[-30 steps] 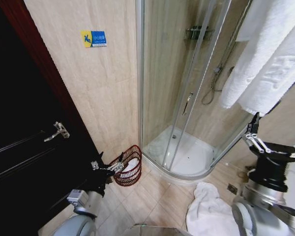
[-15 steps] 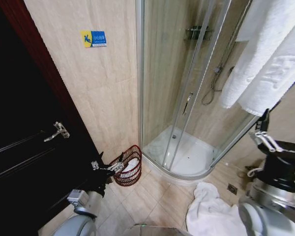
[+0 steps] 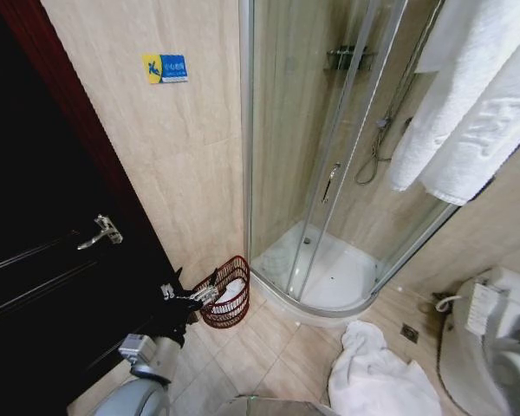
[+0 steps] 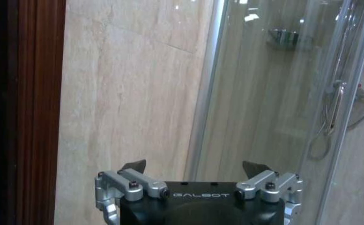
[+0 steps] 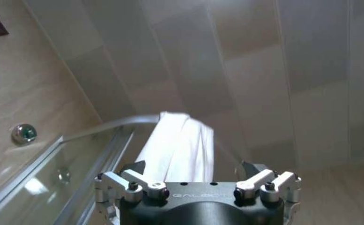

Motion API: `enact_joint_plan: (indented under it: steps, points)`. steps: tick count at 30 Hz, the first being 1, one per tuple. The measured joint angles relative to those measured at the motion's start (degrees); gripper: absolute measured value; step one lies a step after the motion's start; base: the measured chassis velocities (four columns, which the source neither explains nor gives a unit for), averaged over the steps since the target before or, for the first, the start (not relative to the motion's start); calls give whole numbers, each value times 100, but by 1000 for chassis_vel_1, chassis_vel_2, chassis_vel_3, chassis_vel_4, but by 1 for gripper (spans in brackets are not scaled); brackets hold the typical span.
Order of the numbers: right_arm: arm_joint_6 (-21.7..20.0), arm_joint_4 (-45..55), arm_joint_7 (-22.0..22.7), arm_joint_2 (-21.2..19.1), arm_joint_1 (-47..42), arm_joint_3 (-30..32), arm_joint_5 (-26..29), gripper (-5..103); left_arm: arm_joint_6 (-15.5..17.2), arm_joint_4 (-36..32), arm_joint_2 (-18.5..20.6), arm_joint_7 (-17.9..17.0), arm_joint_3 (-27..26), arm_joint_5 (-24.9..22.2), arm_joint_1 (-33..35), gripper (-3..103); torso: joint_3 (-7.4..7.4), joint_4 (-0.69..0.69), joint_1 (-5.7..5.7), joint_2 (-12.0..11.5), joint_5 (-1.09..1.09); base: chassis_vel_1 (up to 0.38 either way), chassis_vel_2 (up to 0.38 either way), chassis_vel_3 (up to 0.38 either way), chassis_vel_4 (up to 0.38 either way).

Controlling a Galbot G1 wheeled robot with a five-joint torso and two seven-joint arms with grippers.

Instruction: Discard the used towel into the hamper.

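Observation:
The hamper [image 3: 228,295], a small reddish-brown slatted basket with white cloth inside, stands on the floor against the wall beside the shower. My left gripper [image 3: 198,297] hangs just in front of the hamper's near side. In the left wrist view the left gripper [image 4: 194,166] is open and holds nothing. A white towel [image 3: 377,377] lies crumpled on the floor tiles in front of the shower tray. In the right wrist view my right gripper [image 5: 193,167] is open and empty, pointing up at a white towel [image 5: 178,145] draped over the shower rail.
A curved glass shower enclosure [image 3: 329,173] fills the middle. White towels [image 3: 477,104] hang at the upper right. A dark door [image 3: 43,260] with a lever handle is on the left. A white toilet [image 3: 494,347] stands at the lower right.
My right arm has moved to the right and left the head view, uncovering the toilet behind it. The left arm, hamper and floor towel have not moved.

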Motion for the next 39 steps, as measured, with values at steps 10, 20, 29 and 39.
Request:
enact_joint_plan:
  steps: [10, 20, 29, 39]
  points:
    - [-38, 59, -64, -2, -55, 249, 194, 100, 0, 0, 0, 0, 0, -2, 0, 100, 0, 0, 0, 0, -1, 0, 0, 0, 0]
    - [-200, 77, -179, -41, -44, 311, 399, 100, 0, 1, 0, 0, 0, -2, 0, 100, 0, 1, 0, 0, -2, 0, 0, 0, 0]
    - [-178, 94, -312, -24, -69, 329, 561, 100, 0, 1, 0, 0, -1, -2, 0, 100, 0, 0, 0, 0, -2, 0, 0, 0, 0]
    - [-233, 80, -374, -100, -45, 348, 665, 100, 0, 1, 0, 0, 0, -2, 0, 100, 0, 0, 0, 0, -2, 0, 0, 0, 0]
